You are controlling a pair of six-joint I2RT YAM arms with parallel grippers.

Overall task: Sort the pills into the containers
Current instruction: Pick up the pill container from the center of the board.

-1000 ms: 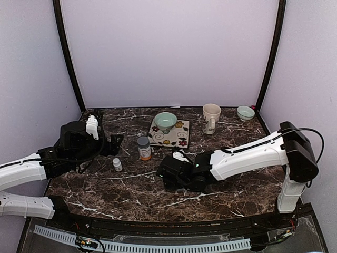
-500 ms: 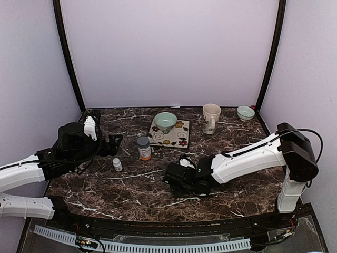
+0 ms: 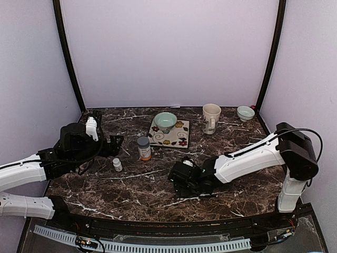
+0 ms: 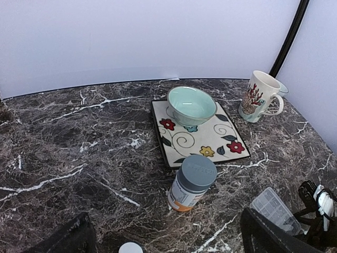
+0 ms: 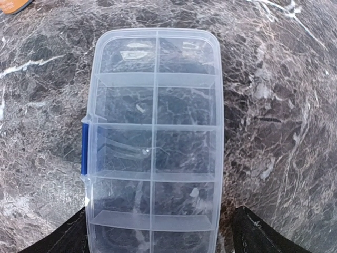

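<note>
Both arms have white rounded shells between black joints. The right arm [image 3: 247, 158], at the right edge of the marble table [image 3: 131, 190], stands on a white post [image 3: 287, 195] with a black shoulder block [image 3: 301, 157]. A thin black cable [image 3: 314, 134] loops over it (loosely). The right gripper [image 5: 160, 234] has black fingers [image 5: 255, 232]. The left arm [image 3: 21, 174] has a black wrist carrying a small white piece [image 3: 92, 127].

Containers: square compartments [image 5: 126, 105], two rows of five, in one clear plastic rectangular pill box [image 5: 155, 142].
Pose: flat, near end between the right gripper [image 5: 158, 240] fingers [image 5: 253, 237].
Pills: too small to tell.
</note>
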